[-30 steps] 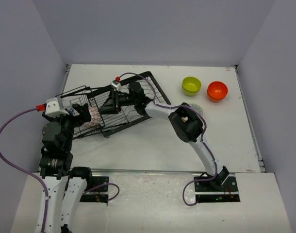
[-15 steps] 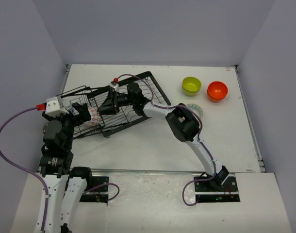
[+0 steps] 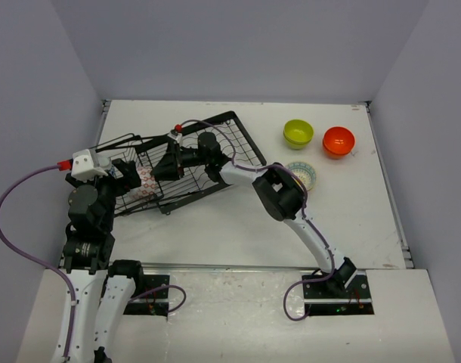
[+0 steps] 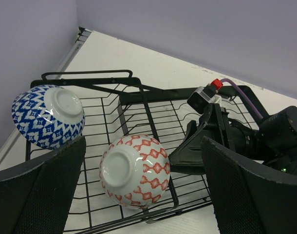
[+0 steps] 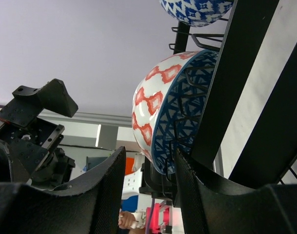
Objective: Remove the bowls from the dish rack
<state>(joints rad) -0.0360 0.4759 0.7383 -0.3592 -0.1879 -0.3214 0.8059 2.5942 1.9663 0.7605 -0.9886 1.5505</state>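
Right claw: jaws partly apart, astride the rim of the red-and-white bowl. A gap shows on the bowl's outer side, so it is not clamped yet. The bowl lies tilted, foot up, in the basket end of the dish rack, with the blue-and-white bowl just beside it. Left claw: jaws wide apart, holding nothing, hovering over the same bowl. Lime green bowl, orange-red bowl and cream bowl sit out on the worktop.

Risks:
- A thin rim pinch could slip.
- The bowl could snag the wires and drag the rack.
- The two claws are close and could collide.
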